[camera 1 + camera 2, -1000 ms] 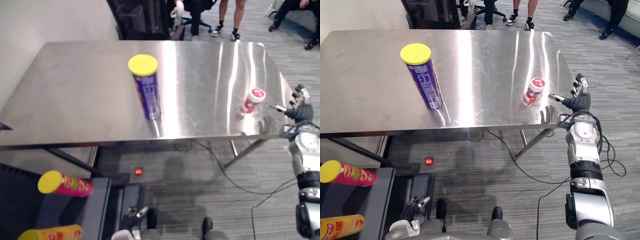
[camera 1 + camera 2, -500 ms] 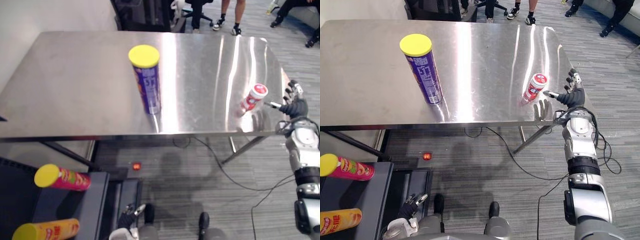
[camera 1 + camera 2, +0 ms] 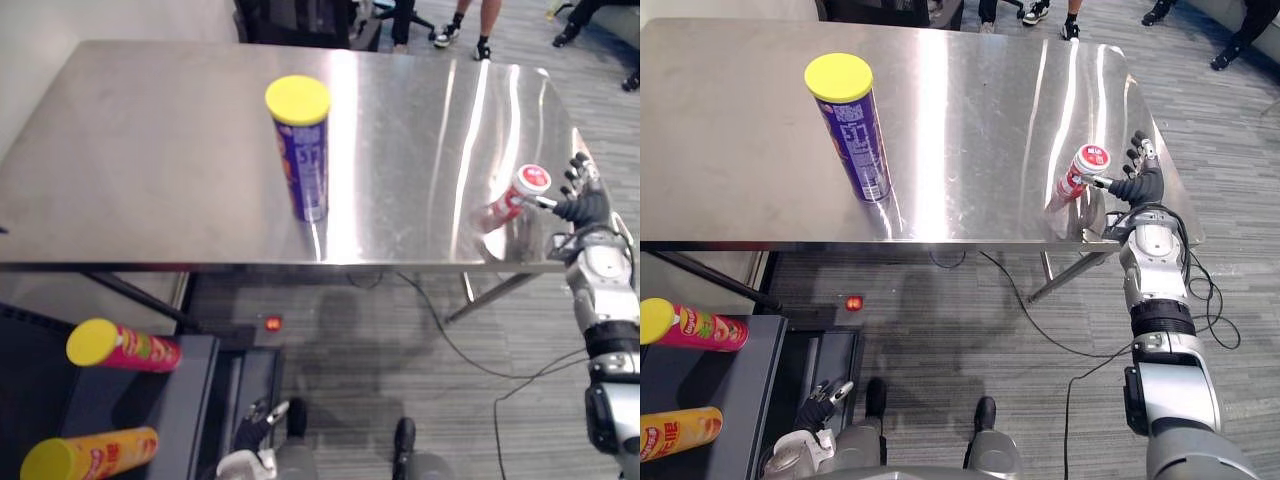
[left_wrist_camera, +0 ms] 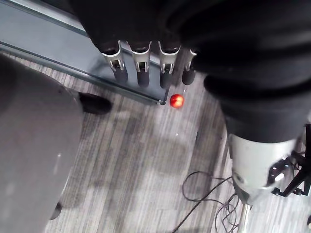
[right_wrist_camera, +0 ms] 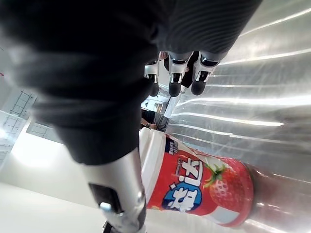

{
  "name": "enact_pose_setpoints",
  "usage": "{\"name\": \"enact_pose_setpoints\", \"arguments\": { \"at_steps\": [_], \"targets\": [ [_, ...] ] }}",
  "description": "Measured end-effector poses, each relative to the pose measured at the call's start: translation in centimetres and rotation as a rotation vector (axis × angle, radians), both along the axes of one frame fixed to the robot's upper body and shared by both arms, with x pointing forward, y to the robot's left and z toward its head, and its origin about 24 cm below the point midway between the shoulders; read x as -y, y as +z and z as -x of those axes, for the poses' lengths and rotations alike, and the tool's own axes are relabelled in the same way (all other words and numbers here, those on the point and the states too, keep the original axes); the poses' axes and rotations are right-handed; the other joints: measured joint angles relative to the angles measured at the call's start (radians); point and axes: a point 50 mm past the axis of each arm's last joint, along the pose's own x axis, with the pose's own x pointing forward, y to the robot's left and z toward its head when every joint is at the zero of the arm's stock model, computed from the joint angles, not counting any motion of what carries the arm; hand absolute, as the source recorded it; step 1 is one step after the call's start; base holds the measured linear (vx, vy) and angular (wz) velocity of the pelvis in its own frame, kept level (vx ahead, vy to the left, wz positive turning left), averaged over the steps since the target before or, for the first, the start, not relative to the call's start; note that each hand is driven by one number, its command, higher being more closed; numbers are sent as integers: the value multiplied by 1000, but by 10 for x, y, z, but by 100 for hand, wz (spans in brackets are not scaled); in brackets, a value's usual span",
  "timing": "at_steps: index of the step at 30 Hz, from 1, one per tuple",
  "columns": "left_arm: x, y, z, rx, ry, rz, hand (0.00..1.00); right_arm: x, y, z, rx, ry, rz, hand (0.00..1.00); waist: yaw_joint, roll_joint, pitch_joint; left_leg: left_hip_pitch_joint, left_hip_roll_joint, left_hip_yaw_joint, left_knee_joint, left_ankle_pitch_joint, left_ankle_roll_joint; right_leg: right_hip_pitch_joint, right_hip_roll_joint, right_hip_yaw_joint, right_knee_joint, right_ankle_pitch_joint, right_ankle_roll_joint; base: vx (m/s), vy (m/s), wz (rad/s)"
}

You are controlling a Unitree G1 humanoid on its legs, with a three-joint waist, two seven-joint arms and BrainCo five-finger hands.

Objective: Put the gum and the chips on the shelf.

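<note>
Nothing is shelved yet: the gum bottle point(image 3: 1086, 170) and the chips can point(image 3: 852, 135) are found on the steel table point(image 3: 740, 150). The right hand point(image 3: 1137, 184), just beside the gum, and the left hand point(image 4: 143, 61) are seen with fingers released.

Three chip cans on the count: one purple can point(image 3: 303, 150), yellow-lidded, up on the desk point(image 3: 150, 150), and two standing on the dark shelf point(image 3: 195, 385), a pink can point(image 3: 120, 347) and an orange can point(image 3: 85, 455). One gum bottle point(image 3: 515, 195), red and white. One desk, one shelf. One little red light point(image 3: 272, 323) on the floor. Two hands: right hand point(image 3: 1137, 185), left hand point(image 3: 250, 435).
</note>
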Motion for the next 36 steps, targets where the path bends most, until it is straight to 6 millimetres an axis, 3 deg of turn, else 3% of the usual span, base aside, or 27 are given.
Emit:
{"name": "enact_pose_setpoints", "arguments": {
  "at_steps": [24, 25, 36],
  "targets": [
    [-5, 6, -10, 45, 46, 7, 0, -16, 14, -10, 18, 61, 37, 0, 7, -13, 54, -55, 1, -4, 1, 5, 6, -54, 2, -6, 3, 37, -8, -4, 1, 0],
    [-5, 6, -11, 46, 47, 6, 0, -17, 15, -10, 20, 61, 37, 100, 6, -13, 55, -59, 1, -6, 1, 7, 6, -57, 2, -6, 3, 37, -8, 0, 0, 0],
    [-5, 7, -12, 52, 57, -6, 0, -27, 25, -10, 63, 77, 79, 100, 9, -14, 61, -65, 6, -4, 3, 16, 9, -67, 7, -5, 3, 59, -12, -12, 4, -1]
  ]
}}
